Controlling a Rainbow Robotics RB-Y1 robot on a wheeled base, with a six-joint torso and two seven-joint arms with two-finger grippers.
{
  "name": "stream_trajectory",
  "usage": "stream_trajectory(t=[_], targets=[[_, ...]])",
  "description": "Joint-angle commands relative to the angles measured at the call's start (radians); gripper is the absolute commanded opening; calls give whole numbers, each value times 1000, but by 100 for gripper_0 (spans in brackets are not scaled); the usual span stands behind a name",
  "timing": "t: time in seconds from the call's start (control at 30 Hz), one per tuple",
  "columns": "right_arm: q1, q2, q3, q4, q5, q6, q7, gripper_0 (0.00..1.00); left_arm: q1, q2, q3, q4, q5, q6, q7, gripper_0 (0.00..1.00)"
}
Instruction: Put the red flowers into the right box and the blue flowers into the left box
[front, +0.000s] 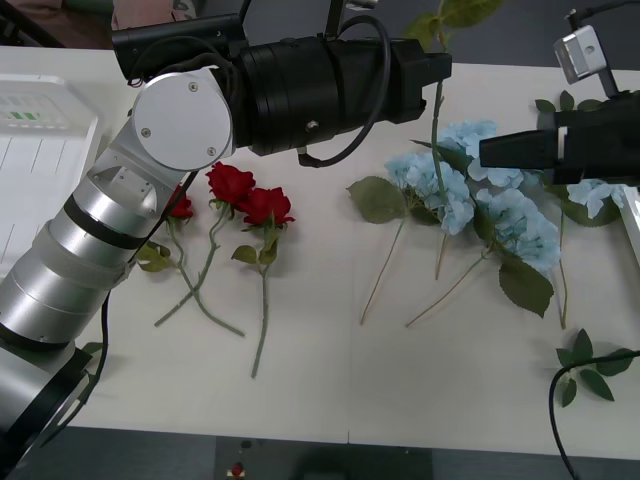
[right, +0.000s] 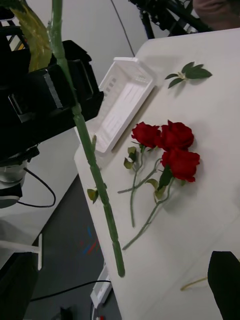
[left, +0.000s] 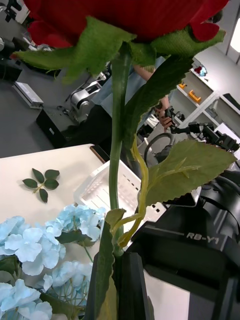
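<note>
My left gripper is shut on the green stem of a red rose and holds it upright in the air above the blue flowers. The stem hangs free, its lower end off the table. Three more red flowers lie on the table at the left, also seen from the right wrist. My right gripper hovers open over the blue flowers, one black finger at the view's corner. The left box is the slotted white basket at far left. The right box shows as a thin rim.
Loose green leaf sprigs lie at the front right and back right of the table. My left arm stretches across the back of the table. A black cable hangs off the front right edge.
</note>
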Motion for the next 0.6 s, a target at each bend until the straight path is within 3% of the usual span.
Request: stream_trajectory(t=[0.03,0.3,0.33,0.4,0.47,0.6], targets=[[-41,28,41,-21,-12,-30,16,100,-24,1,-10,-31,9,-16,63,0],[-59,45,131,-20,-8,-85,9,100,-24,1,-10,-31,9,-16,63,0],[-61,45,139,-20,-9,-90,9,96,-24,1,-10,-31,9,-16,63,0],[-62,45,148,-20,-8,-99,6,29,-24,1,-10,-31,9,-16,63,0],[-65,48,148,-20,-9,-102,1,0,-24,1,-10,-31,9,-16,63,0],[-67,51,148,-20,-9,-103,-7,0,-24,1,-10,-31,9,-16,63,0]])
